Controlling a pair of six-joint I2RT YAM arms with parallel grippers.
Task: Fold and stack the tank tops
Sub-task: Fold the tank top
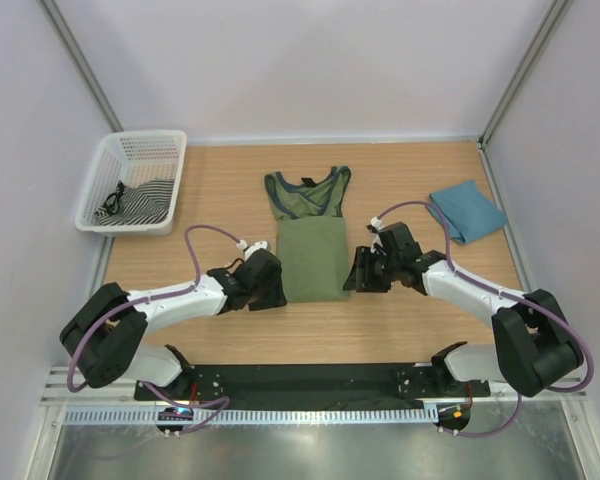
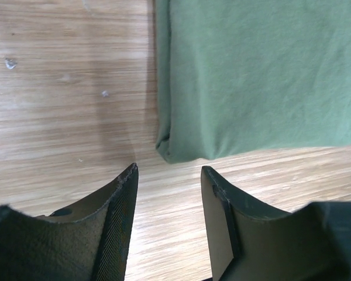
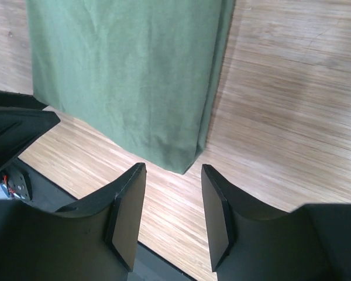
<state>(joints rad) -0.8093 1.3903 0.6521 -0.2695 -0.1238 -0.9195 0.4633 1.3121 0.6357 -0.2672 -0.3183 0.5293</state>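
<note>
Both half-open (empty), left tool (image 2: 168,170), right tool (image 3: 173,167) flank green top (image 1: 312,258).

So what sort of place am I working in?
Probably a lab test cell: wooden tabletop walled by plain white panels on metal framing, left arm and right arm mounted at its near edge, white laundry basket.

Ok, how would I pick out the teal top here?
Start at the wooden table and go to its far right side. The teal top lies there alone, folded small. Unlike the olive top in the middle, it is plain blue, with no trim.
</note>
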